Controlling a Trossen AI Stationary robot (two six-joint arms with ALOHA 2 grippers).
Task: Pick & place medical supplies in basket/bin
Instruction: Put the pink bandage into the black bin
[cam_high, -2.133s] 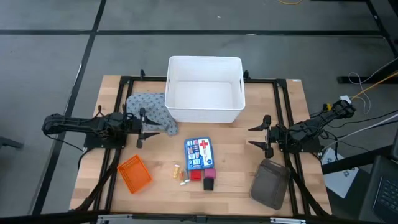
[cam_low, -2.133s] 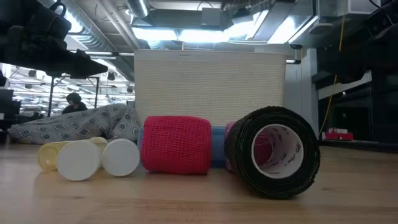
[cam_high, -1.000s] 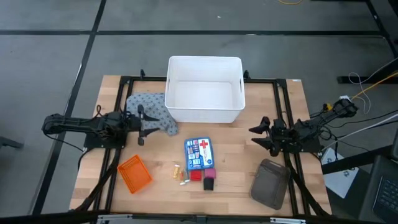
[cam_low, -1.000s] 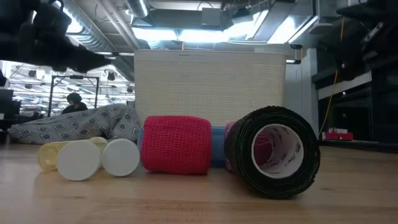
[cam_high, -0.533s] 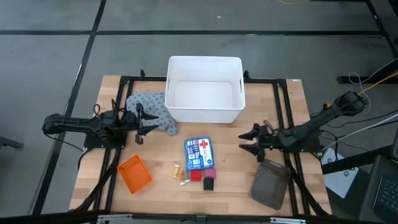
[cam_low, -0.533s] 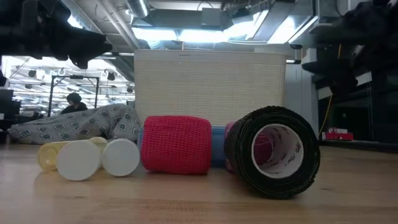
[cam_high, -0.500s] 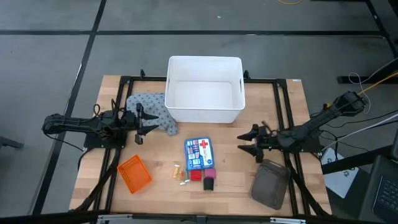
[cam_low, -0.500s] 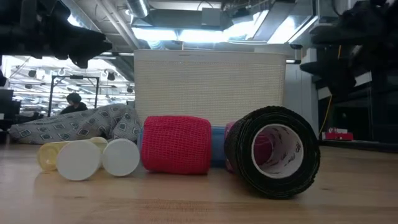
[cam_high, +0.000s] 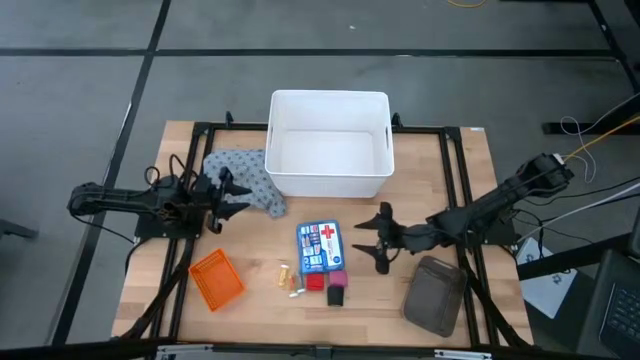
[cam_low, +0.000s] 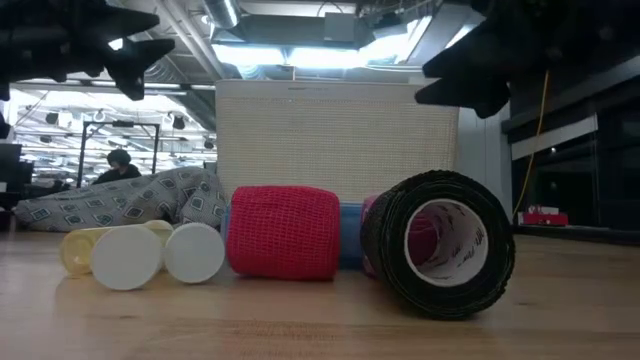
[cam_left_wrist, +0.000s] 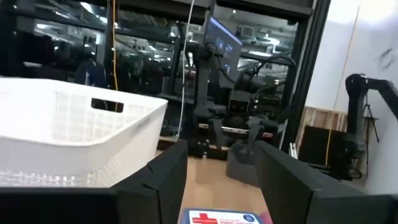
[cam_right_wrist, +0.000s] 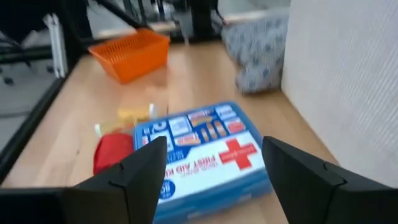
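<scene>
Right arm now stretched inward; my right gripper (cam_high: 379, 237) spread wide, hovering beside blue first-aid box (cam_high: 319, 246). Small red tape roll (cam_high: 315, 282) near tabletop's front edge, white plastic bin (cam_high: 329, 105) at rear. Risk: fingers bump box, scatter tiny vials (cam_high: 287, 277). Left gripper (cam_high: 226, 193) spread over grey speckled cloth (cam_high: 243, 170).

Three tape rolls (cam_high: 329, 284), one basket (cam_high: 216, 278), one bin (cam_high: 329, 146)

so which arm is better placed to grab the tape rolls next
Right. The right gripper hangs open just beside the blue first-aid box, close to the tape rolls below it. The left gripper, also open, sits over by the grey speckled cloth, farther off.
</scene>
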